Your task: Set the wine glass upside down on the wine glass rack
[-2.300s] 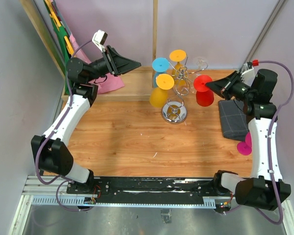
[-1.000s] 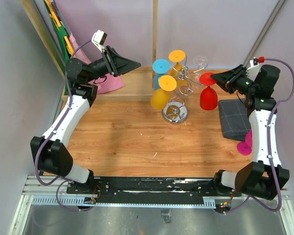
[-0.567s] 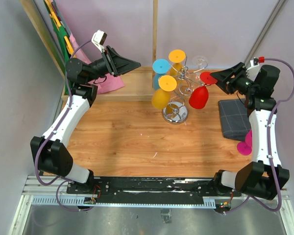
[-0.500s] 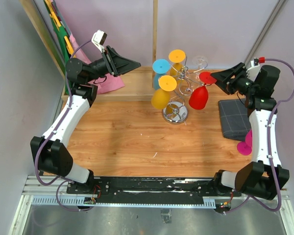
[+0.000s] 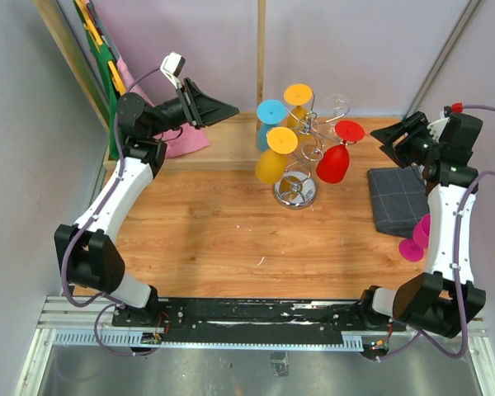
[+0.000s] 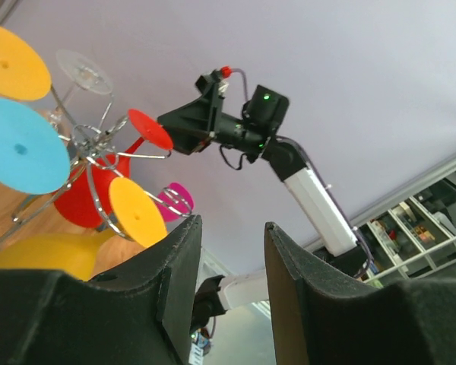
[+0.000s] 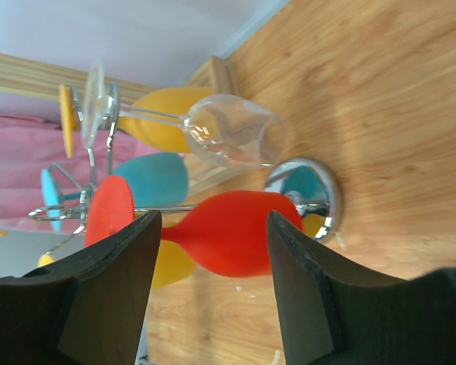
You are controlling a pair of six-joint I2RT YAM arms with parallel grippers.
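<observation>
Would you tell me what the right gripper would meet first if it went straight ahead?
The right gripper would probably meet the red wine glass hanging on the wine glass rack; it shows between the open jaws, though depth is unclear.

Overhead, both wrists: all toward rack (image 5: 295, 191)

A wooden table (image 5: 231, 223) carries a grey checked cloth (image 5: 393, 200) near its right edge. A magenta glass (image 5: 412, 247) sits just in front of the cloth. At the back left, a pink cloth (image 5: 190, 142) drapes onto a raised wooden ledge (image 5: 227, 148). Green and yellow pieces (image 5: 99, 49) lean beside a wooden plank (image 5: 64, 45).
</observation>
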